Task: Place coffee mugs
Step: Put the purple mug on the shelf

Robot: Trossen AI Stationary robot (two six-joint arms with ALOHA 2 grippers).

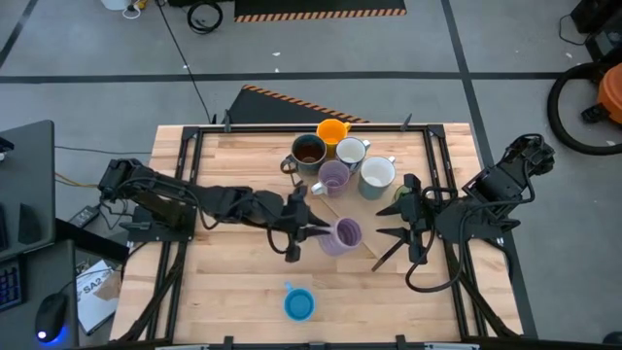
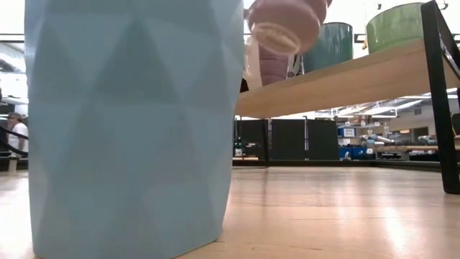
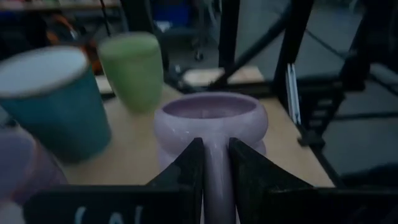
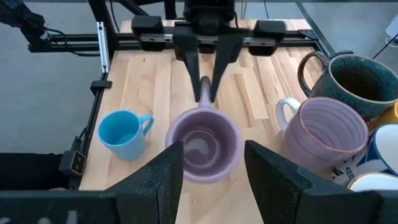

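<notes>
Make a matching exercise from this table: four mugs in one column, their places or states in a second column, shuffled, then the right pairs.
Things
1. blue mug
2. orange mug
3. brown mug
4. purple mug between the arms

Places or states
A. at the far edge of the table, at the back of the cluster
B. held by its handle in the left gripper
C. alone near the table's front edge
D. at the left end of the cluster

Pairs: 1-C, 2-A, 3-D, 4-B
</notes>
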